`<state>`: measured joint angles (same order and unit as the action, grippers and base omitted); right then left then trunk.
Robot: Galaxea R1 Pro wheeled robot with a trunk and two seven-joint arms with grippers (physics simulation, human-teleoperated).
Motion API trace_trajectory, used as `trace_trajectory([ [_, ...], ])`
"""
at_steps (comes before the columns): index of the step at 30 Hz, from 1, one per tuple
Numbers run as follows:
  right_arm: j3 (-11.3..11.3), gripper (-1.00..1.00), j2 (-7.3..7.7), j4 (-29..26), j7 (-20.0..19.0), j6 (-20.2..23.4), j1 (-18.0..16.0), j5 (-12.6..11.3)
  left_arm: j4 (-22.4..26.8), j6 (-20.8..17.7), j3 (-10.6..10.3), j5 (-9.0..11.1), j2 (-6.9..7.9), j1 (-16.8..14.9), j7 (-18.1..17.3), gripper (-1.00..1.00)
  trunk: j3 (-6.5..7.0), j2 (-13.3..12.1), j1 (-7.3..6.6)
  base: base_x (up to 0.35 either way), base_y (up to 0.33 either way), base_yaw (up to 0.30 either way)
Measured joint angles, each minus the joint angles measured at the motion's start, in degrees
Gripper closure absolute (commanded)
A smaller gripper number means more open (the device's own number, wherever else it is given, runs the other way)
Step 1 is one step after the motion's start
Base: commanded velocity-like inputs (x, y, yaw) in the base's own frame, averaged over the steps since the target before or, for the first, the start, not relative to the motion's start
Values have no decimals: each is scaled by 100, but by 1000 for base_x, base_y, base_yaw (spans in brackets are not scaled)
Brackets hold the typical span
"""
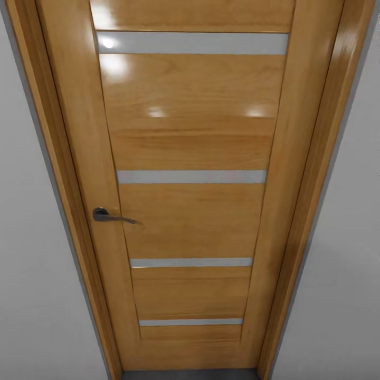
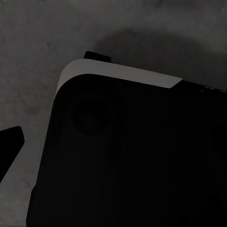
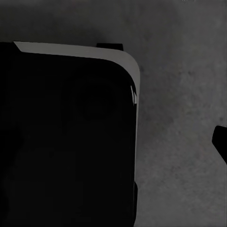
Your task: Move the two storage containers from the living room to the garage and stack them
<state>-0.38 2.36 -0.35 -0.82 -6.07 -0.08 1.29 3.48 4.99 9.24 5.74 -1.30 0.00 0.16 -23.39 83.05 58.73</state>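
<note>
The two storage containers are out of view. In the left wrist view, one dark fingertip [image 2: 9, 144] of my left gripper pokes in at the frame's edge over a dark grey mottled concrete floor [image 2: 33, 42]. In the right wrist view, one dark fingertip [image 3: 221, 142] of my right gripper shows the same way above the floor [image 3: 184, 94]. Neither wrist view shows the second finger, so the jaws' state is unclear. Nothing shows between the fingers.
A shut wooden door [image 1: 190, 211] with narrow pale horizontal strips stands straight ahead and close, its grey lever handle [image 1: 108, 215] at the left. White walls [image 1: 31, 264] flank its frame. My black base with a grey rim [image 2: 118, 73] sits below both arms.
</note>
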Motion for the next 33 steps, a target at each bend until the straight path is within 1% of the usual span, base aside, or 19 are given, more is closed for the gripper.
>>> trace_trajectory([
  [7,7,-100,0,0,-1,9,0,40,0,0,1,0,0,0,0,-100,0,0,0,0,0,-4],
  [33,27,-100,0,0,-25,10,0,54,0,0,0,0,0,0,0,-100,0,0,0,0,0,0],
])
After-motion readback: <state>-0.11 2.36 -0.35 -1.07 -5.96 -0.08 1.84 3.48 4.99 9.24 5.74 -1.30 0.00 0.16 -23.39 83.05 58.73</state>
